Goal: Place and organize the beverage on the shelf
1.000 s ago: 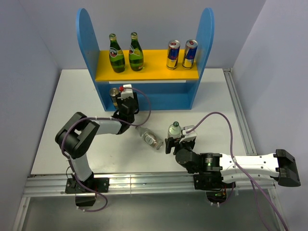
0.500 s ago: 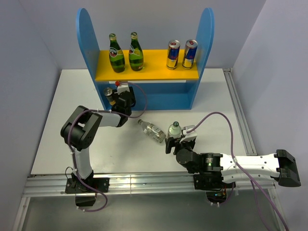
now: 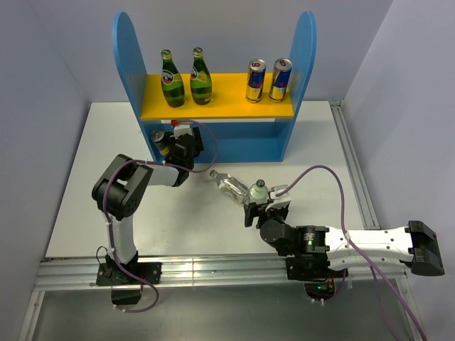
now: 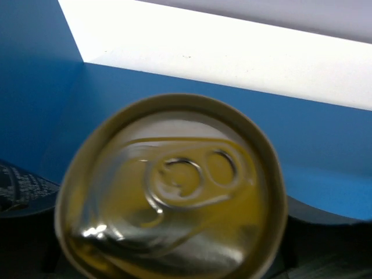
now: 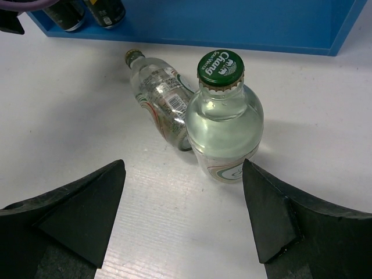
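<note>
- A two-level shelf (image 3: pixel 302 64) with tall, round-topped blue side panels stands at top centre of the white table (image 3: pixel 92 213). Two green glass bottles (image 3: pixel 172 82) and two blue-and-silver cans (image 3: pixel 256 82) line its yellow upper board.
- The left gripper (image 3: pixel 181 148) reaches into the lower level at the shelf's left end, with a dark can (image 4: pixel 174 192) with a gold pull-tab lid directly in front of it. The lid fills the wrist view and hides the fingers, but the claw is opening to let go of the can.
- The right gripper (image 5: pixel 183 174) waits mid-table with its jaws wide apart just in front of an upright clear bottle (image 5: pixel 224 131) with a green cap. That bottle is not yet on the shelf.
- A second clear bottle (image 5: pixel 157 93) lies on its side just behind the upright one. Whether the two touch cannot be settled.
- A second dark can (image 4: pixel 20 186) shows at the left edge of the left wrist view, close beside the first.
- The step in hand appears to be seating the can. It would go best set flat and upright beside its twin, without knocking it, and fully released only once the base rests on the blue floor.
- The right claw should then close on the upright bottle's body without nudging the fallen one.
- The right wrist view, at its upper left, shows both dark cans on the lower level, where the overhead view shows only one. Only the overhead view shows the upper board.
</note>
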Robot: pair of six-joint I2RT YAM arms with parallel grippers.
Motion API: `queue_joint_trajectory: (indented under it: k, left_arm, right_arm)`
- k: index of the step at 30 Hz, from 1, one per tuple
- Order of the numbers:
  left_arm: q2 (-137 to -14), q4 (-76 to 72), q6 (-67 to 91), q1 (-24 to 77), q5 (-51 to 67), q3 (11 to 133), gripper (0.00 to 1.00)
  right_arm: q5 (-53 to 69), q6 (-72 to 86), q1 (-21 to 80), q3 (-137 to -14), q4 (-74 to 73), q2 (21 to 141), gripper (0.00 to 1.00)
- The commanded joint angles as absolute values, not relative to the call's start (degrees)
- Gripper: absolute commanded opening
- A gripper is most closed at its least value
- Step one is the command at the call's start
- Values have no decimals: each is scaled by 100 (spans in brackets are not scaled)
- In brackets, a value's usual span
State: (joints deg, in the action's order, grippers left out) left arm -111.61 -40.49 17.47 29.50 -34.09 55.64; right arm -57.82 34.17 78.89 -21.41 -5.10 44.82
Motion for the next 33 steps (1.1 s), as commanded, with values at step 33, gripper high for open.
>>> queue_joint_trajectory:
  k: [33]
  left_arm:
    - [-9686,-3252,2075,3955,-4341,5379,99]
  right_arm:
    - [-5933,3401,7928,-2276,-352,4491,88]
